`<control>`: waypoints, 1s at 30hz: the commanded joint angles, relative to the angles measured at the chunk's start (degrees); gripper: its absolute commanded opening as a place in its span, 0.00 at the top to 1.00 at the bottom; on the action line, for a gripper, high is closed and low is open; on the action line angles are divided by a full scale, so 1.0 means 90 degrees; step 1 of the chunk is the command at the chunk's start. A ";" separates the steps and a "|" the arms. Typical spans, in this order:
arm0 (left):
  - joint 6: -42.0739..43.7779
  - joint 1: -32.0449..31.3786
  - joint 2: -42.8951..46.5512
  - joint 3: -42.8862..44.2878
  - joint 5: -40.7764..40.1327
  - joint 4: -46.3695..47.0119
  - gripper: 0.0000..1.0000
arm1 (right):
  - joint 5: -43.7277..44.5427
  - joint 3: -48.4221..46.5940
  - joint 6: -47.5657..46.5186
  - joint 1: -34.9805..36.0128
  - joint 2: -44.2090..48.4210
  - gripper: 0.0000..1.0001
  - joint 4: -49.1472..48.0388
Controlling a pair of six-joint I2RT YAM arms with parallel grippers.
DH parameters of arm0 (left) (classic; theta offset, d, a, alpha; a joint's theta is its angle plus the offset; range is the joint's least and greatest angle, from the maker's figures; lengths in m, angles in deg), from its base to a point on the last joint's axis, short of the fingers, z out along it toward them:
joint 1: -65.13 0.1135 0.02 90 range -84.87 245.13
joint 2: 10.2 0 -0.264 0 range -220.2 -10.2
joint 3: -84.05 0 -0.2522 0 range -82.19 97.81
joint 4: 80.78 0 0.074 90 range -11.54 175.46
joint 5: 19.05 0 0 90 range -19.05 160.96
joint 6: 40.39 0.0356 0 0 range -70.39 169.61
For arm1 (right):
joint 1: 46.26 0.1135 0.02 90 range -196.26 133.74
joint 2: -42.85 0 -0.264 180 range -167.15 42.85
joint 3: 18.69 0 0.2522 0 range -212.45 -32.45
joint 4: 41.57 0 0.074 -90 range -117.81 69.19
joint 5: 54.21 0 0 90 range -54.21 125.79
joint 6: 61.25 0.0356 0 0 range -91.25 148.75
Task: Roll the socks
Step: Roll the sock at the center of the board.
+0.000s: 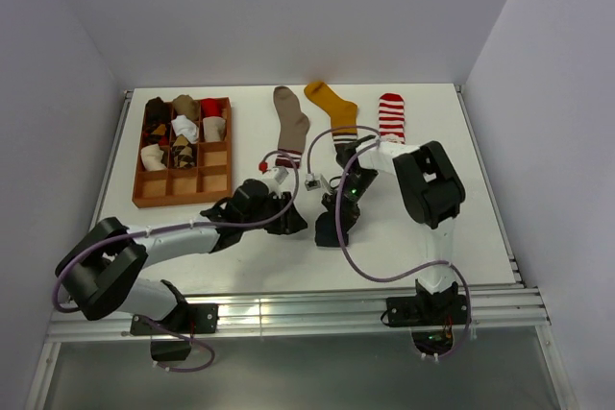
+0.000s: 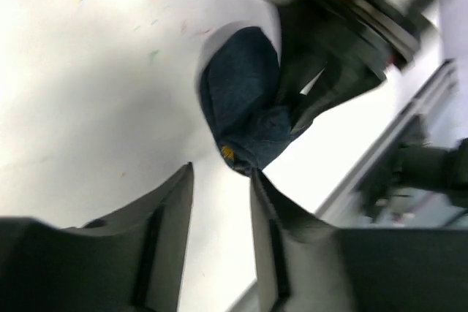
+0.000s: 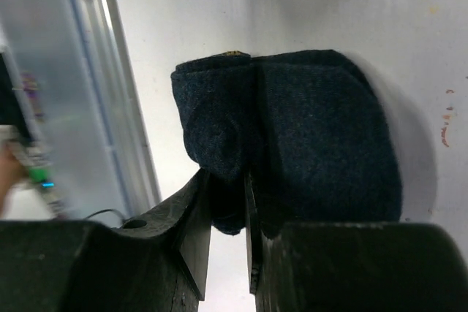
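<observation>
Over on the left of the tabletop, a wooden grid tray is holding rolled socks in its rear cells. Beside it, the left pincer is standing partly open with nothing between its jaws, its tips just short of the bunched navy sock. The right pincer is squeezing a fold of that navy sock at a narrow gap near the middle, while behind it a taupe sock, a mustard sock and a red-and-white striped sock are lying flat in a row.
</observation>
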 commanded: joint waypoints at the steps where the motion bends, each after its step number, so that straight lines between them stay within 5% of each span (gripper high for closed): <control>1: 0.1109 -0.0567 0.0206 0.0043 -0.1222 0.0582 0.57 | 0.0339 -0.0421 -0.0284 -0.0064 -0.0685 0.78 0.0735; 13: 0.2675 -0.1243 -0.0839 0.0833 -0.0706 0.1052 0.51 | 0.0466 -0.0646 -0.0138 -0.0084 -0.1184 0.78 0.0833; 24: 0.2667 -0.1243 -0.1748 0.0932 0.0544 0.1354 0.50 | 0.0476 -0.0764 -0.0030 -0.0142 -0.1302 0.78 0.0814; 29: 0.2510 -0.1243 -0.2176 0.1058 0.0652 0.1218 0.55 | 0.0535 -0.0734 0.0115 -0.0142 -0.1243 0.78 0.0678; 30: 0.2433 -0.1243 -0.2255 0.1107 0.0633 0.1140 0.63 | 0.0535 -0.0705 0.0164 -0.0142 -0.1233 0.78 0.0619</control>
